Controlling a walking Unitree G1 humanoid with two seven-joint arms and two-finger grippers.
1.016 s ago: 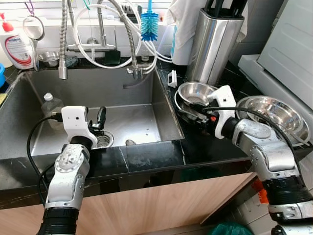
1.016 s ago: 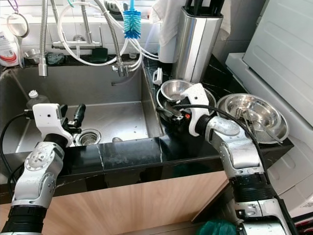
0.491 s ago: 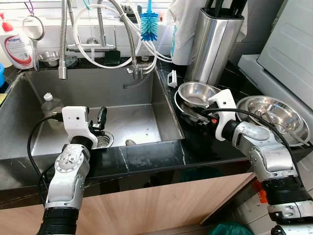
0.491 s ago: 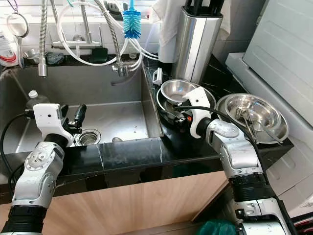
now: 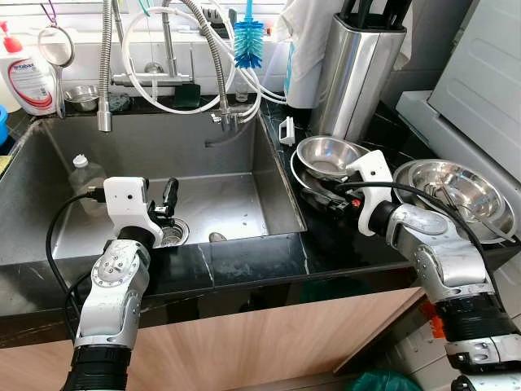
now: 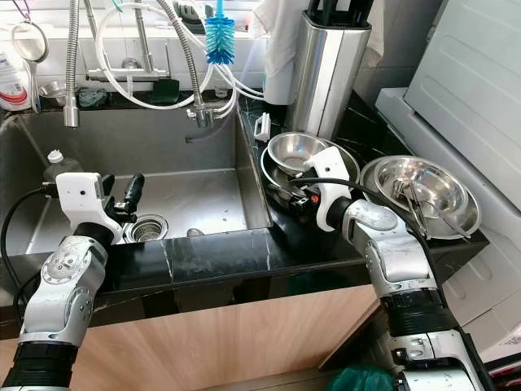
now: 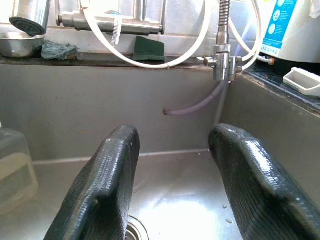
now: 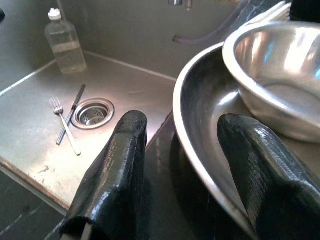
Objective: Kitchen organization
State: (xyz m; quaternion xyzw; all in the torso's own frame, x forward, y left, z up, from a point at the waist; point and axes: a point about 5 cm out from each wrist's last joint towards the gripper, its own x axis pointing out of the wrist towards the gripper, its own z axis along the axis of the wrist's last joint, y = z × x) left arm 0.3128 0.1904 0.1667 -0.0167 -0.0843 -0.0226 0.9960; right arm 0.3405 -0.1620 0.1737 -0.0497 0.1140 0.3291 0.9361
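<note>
Black worktop (image 5: 252, 261) beside sink (image 5: 212, 171): right gripper (image 8: 187, 165), fingers apart, astride rim of large steel bowl (image 8: 205, 125); left gripper (image 7: 175, 185) open, empty, over sink.

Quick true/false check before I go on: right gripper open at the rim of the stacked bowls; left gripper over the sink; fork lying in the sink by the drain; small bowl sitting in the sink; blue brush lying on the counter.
1. The right gripper is open, its fingers either side of the rim of the wide bowl. True.
2. The left gripper is open above the sink. True.
3. A fork lies on the sink floor beside the drain. True.
4. The small bowl sits in the sink. False: it rests inside the wide bowl on the counter, right of the sink.
5. The blue brush lies flat on the counter. False: it hangs up by the tap hoses.
</note>
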